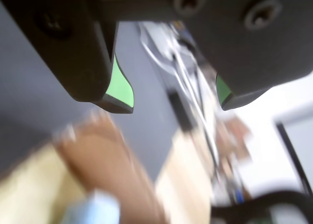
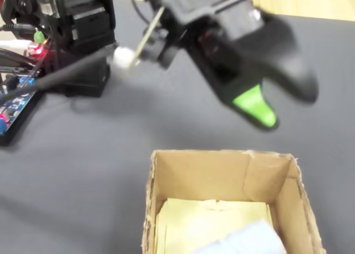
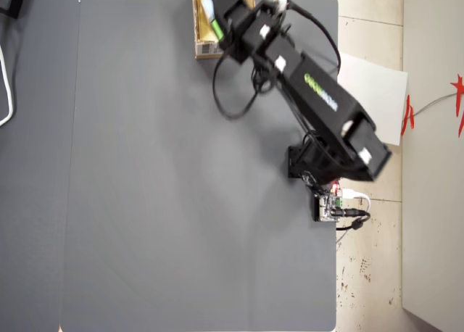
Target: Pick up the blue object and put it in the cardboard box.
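My gripper hangs in the air with its jaws spread wide and nothing between them; the wrist view shows both green pads, with clear space across the gap. In the fixed view the gripper is blurred and sits above the far wall of the cardboard box, clear of it and touching nothing.

The blue roll already lies inside the box, on the pale yellowish floor toward the near right corner as the fixed view has it. Only its top edge shows at the bottom of that picture. In the wrist view I see it as a pale blue smear below the jaws, next to a brown box wall. From overhead the arm covers most of the box, which sits at the top edge of the grey mat, but that view still shows part of the roll inside.

By my reading the drop is done. If I had to take the roll again, I would expect it to be light and soft, squashing a little under the pads without slipping; the ribbed surface should help grip. I would close across its middle, pads on the curved sides, and squeeze gently. The box wall stands close beside it, which would crowd one jaw, and the light box might slide if bumped.
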Tool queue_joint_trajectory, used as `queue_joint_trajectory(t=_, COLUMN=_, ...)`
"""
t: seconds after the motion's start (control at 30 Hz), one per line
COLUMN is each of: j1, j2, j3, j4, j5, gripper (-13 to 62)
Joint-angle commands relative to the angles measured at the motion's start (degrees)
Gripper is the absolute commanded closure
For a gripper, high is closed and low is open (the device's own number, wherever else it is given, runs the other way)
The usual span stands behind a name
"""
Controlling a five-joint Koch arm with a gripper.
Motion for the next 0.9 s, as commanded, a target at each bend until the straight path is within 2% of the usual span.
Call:
queue_joint_trajectory(t=0.0, j1=-3.3, j2=4.6, j3=-0.5, j4=-7.6, j5=4.9, gripper=15.9)
queue_joint_trajectory(t=0.23, j1=-13.2, j2=13.1, j3=7.6, j4=-8.6, j5=7.2, gripper=15.6)
queue_joint_trajectory(t=0.47, j1=-23.1, j2=23.5, j3=21.9, j4=-14.3, j5=14.0, gripper=15.5)
queue_joint_trajectory(t=0.77, j1=-28.9, j2=35.3, j3=37.9, j4=-15.2, j5=15.2, gripper=15.4)
queue_joint_trajectory(t=0.87, j1=-30.1, j2=35.8, j3=42.2, j4=-15.4, j5=15.1, gripper=15.4)
